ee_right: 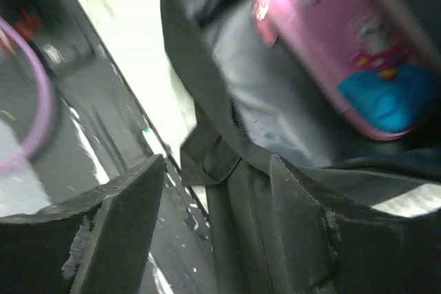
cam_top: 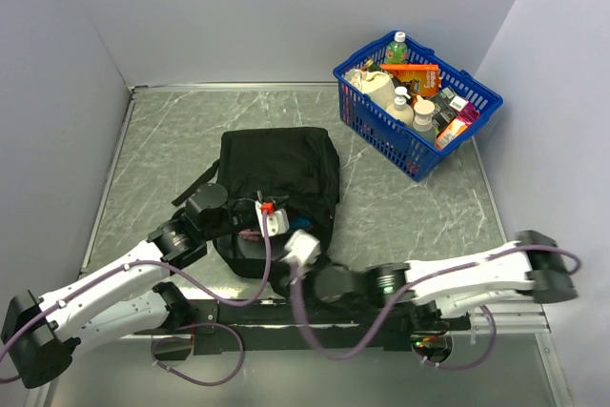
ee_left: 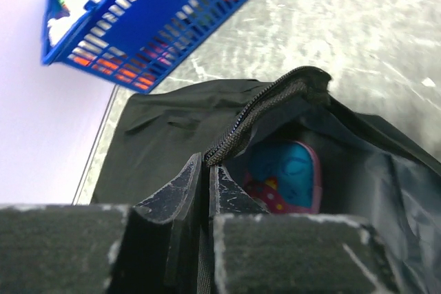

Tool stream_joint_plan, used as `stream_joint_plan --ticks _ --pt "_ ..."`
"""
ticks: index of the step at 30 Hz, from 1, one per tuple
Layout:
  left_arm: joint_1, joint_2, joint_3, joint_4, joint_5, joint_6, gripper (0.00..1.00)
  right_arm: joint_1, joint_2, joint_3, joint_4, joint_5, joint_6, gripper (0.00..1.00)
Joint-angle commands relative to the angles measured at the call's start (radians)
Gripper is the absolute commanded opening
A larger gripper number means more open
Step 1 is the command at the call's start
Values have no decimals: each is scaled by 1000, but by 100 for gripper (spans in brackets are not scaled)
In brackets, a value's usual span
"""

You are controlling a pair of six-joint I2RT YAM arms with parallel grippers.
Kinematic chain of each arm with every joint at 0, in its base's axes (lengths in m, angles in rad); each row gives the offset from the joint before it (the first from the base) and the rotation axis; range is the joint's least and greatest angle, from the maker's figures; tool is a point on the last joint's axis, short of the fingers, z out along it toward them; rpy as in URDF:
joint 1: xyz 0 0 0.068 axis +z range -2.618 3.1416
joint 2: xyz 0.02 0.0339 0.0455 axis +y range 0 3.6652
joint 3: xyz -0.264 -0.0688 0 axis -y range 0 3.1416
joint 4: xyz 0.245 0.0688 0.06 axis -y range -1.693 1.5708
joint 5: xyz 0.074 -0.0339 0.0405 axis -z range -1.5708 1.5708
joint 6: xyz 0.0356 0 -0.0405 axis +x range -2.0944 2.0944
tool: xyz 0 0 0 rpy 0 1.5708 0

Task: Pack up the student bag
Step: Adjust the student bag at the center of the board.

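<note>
The student bag [cam_top: 281,169], a soft black backpack, lies mid-table with its opening toward the arms. My left gripper [cam_top: 274,219] is at that opening. In the left wrist view its jaws [ee_left: 205,164] are pinched on the bag's zipper edge [ee_left: 265,105], holding it up. Inside the bag [ee_left: 172,125] lies a pink and blue case [ee_left: 286,177]. My right gripper [cam_top: 303,247] is at the bag's near edge and stands open [ee_right: 215,170]. The bag's black rim and a strap tab [ee_right: 210,156] lie between its fingers, and the pink case [ee_right: 344,46] shows beyond them.
A blue plastic mesh basket [cam_top: 381,135] with bottles and boxes stands at the back right, near the right wall. It also shows at the left wrist view's upper left as the blue basket [ee_left: 158,25]. Grey walls enclose the marbled table [cam_top: 172,150].
</note>
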Motion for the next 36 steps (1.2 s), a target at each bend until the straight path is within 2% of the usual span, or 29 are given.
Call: stream_joint_plan --ticks 1,3,5,6,8,9,11,12,13,15,16,20,23,24,25,26,27,30,34,36 --pt "3 -28 -11 -83 105 69 9 -27 -287 -29 34 79 38 73" --pt "6 -25 -5 -138 144 98 9 -81 -440 -52 34 93 36 79" --pt "7 -23 -1 -201 174 118 11 -139 -525 -61 15 70 38 82" --pt "7 -22 1 -221 208 141 12 -207 -588 -66 -11 58 47 83" --pt "7 -22 1 -269 242 161 12 -286 -622 -64 -52 15 88 84" --pt "9 -19 5 -289 260 187 12 -386 -624 -50 -102 -5 101 84" --pt "10 -14 16 -361 314 227 13 -499 -589 -26 -158 -92 143 85" --pt "10 -3 27 -390 329 262 13 -553 -520 11 -196 -121 165 86" --pt "9 1 34 -415 349 282 13 -667 -483 29 -254 -149 188 87" --pt "9 15 48 -495 359 351 13 -763 -383 52 -259 -282 217 88" --pt "9 18 51 -526 363 382 13 -832 -357 48 -208 -318 216 89" --pt "9 31 67 -643 354 503 19 -947 -239 36 -82 -485 177 98" --pt "9 40 71 -680 334 554 20 -1033 -127 49 -5 -643 187 100" --pt "9 41 71 -683 330 568 23 -1044 -81 48 20 -702 190 100" --pt "9 41 71 -680 320 581 47 -1055 -59 48 35 -729 199 100" --pt "9 43 70 -674 299 606 64 -1073 -23 49 76 -753 205 100" --pt "9 46 71 -672 290 620 68 -1079 -4 48 90 -773 210 100" --pt "9 58 84 -648 236 664 90 -1108 62 43 173 -807 233 100" --pt "9 87 137 -588 169 677 95 -1127 155 82 227 -839 233 97" --pt "10 121 208 -519 136 594 93 -1130 205 112 233 -844 228 96"
